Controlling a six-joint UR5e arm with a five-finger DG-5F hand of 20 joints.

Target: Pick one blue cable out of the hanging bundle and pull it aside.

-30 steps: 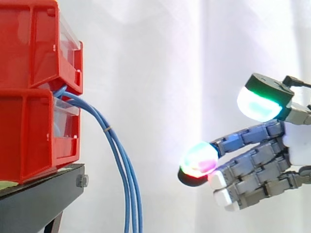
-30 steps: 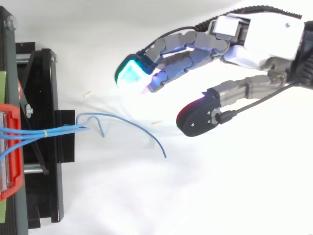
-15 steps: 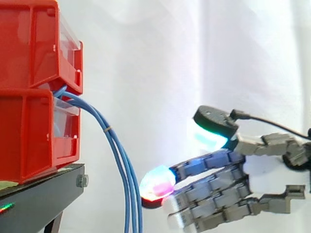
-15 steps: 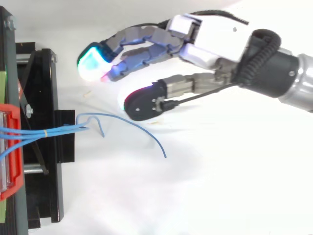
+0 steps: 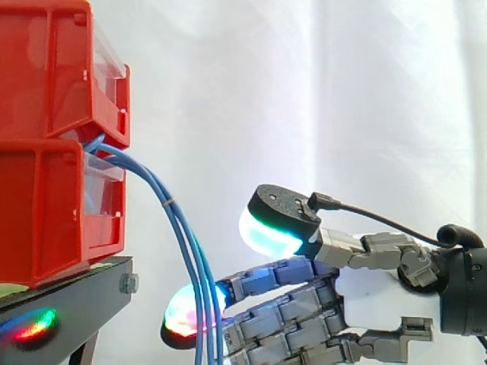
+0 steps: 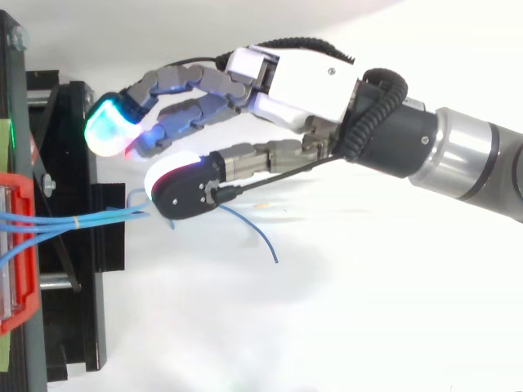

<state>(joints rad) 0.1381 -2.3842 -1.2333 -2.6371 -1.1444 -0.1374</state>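
Observation:
A bundle of thin blue cables [image 5: 183, 243] comes out between the two stacked red bins [image 5: 53, 152] and hangs down past the black stand [image 5: 68, 304]. A small tan tie [image 5: 169, 202] holds the bundle together. From above, one blue cable [image 6: 260, 235] curves away from the bundle to a loose end. My hand [image 6: 302, 77] reaches in from the right with its fingers nearly straight. The glowing fingertips [image 5: 186, 319] sit right at the hanging cables, which cross in front of them. The thumb [image 5: 275, 224] hovers apart, above the fingers. From above, the thumb [image 6: 184, 189] covers the cable's loop.
The black stand's frame [image 6: 69, 245] lies just left of the fingertips, and the red bin's front [image 6: 16, 245] is at the left edge. A white curtain forms the background. The arm's black wrist [image 6: 474, 159] comes in from the right.
My hand has moved left and lower, from well clear of the bundle until its fingertips reach the cables. Its thumb now lies over the cable loop. The cables have not visibly shifted.

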